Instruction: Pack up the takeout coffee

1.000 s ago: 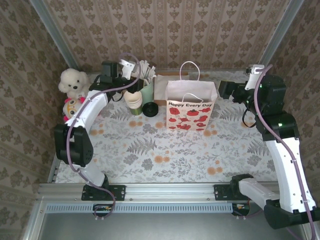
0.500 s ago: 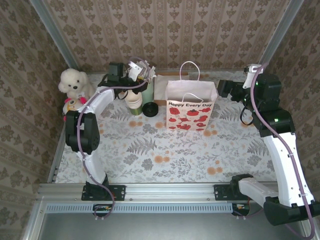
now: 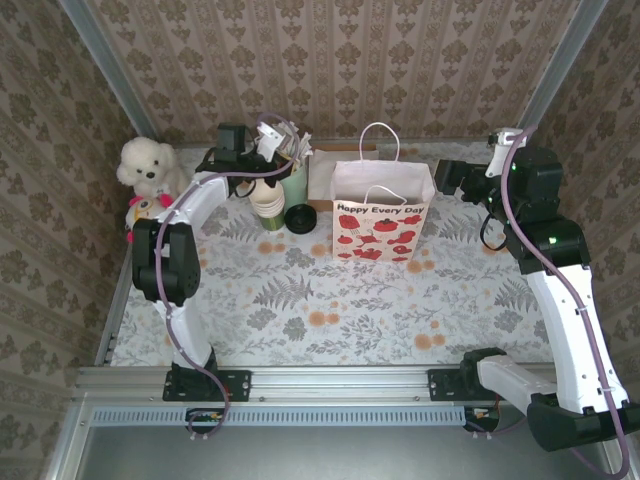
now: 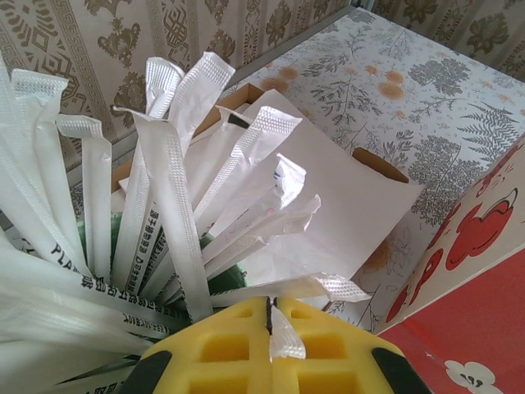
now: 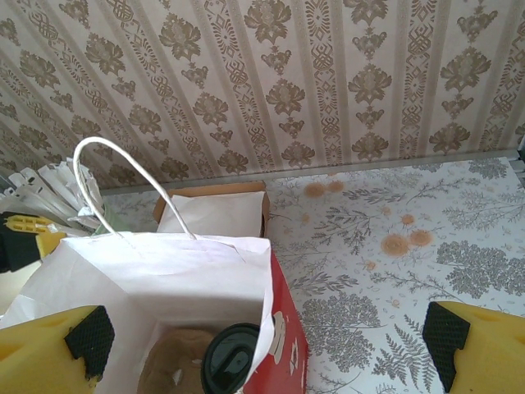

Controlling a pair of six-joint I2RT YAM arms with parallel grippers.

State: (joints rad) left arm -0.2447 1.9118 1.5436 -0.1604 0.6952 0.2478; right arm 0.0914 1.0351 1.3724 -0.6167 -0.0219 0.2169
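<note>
The paper bag stands upright in the middle of the flowered table with its mouth open to the top, I think so that things can be dropped in from above. In the right wrist view the takeout coffee is inside this bag, near the right wall. I see only its dark, glossy round top, which looks like the black lid pressed on. Beside it in the bag lies 1 brown round thing that I cannot identify. The right gripper hovers just to the right of the bag, at the height of the rim. Its fingers are spread wide and hold nothing, and I judge that it waits there to steady the bag or to keep out of the way. Just left of the bag, 1 round black thing lies on the table beside the stack of green cups. It may be spare lids, but I cannot tell. Behind the stack, nearer to the bag, is the pale green holder with its fan of sticks. The left gripper is clenched there on the tip of 1 white paper-wrapped stick. I judge that the stick should go into the bag with the coffee. The grip is only on thin paper, so the pull must be straight and slow. Behind the bag is a cardboard box, and far to the left sit 2 plush toys.
</note>
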